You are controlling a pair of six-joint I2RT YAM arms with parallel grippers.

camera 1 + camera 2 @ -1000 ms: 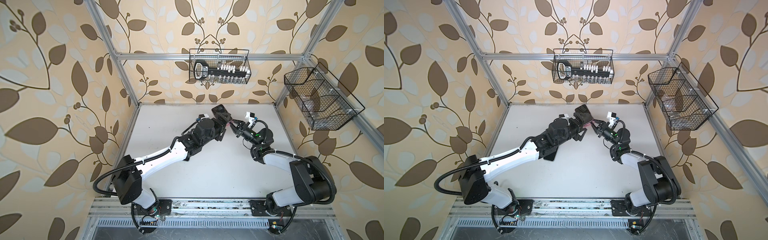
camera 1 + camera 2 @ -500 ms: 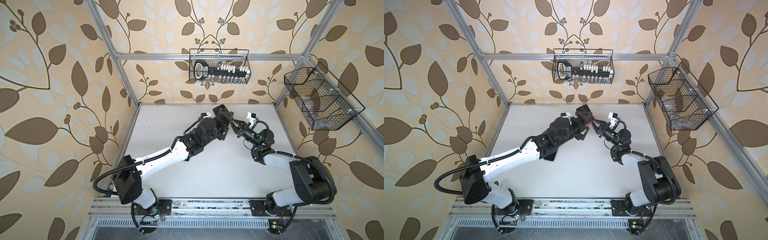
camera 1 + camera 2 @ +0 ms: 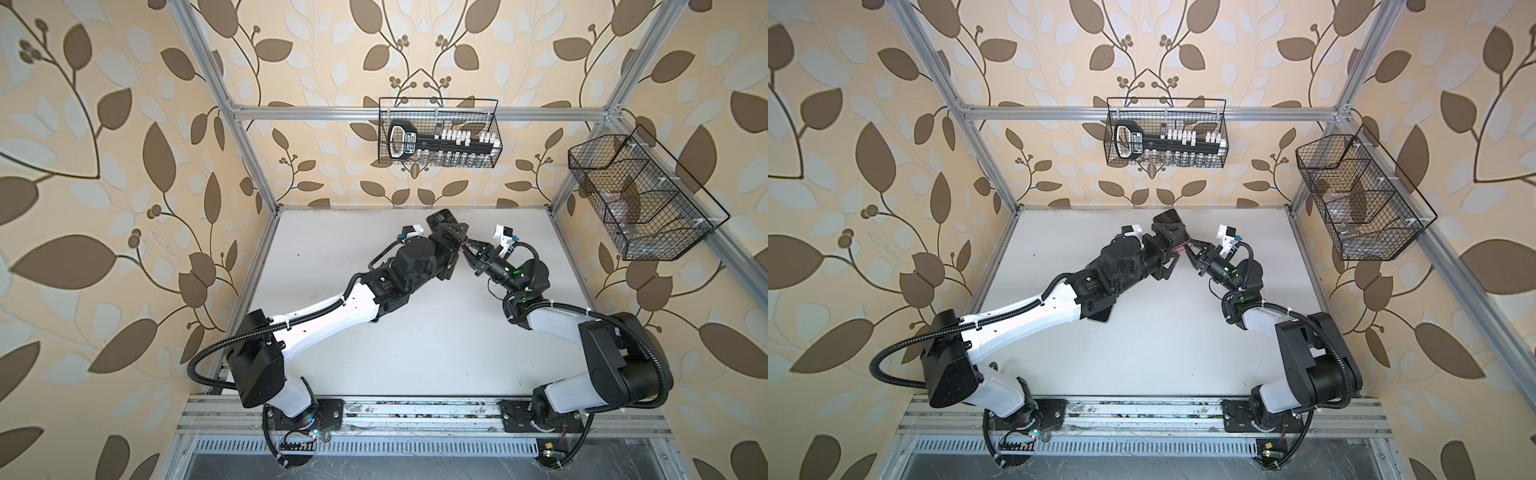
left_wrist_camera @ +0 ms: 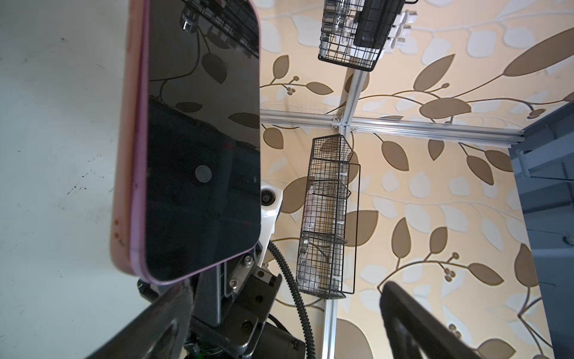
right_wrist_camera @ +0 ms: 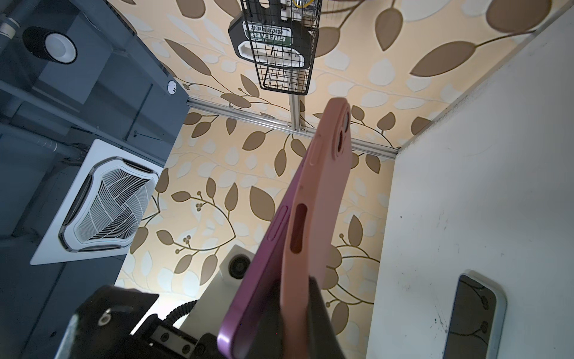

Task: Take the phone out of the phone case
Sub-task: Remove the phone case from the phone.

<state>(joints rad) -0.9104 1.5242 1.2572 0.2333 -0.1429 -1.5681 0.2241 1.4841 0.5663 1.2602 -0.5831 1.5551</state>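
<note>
In both top views the left pincer (image 3: 452, 231) has edged in around the phone (image 3: 442, 217), which is held above the surface (image 3: 415, 332). Left wrist: its jaws gape, gripping nothing. Right wrist: the right pincer (image 5: 295, 314) stays clenched on the phone case (image 5: 320, 199), the phone partly peeled out and, I'd say, ready for pulling.

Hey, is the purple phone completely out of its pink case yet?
No, in the right wrist view the purple phone has only one end peeled away from the pink case, its camera end seated inside.
</note>
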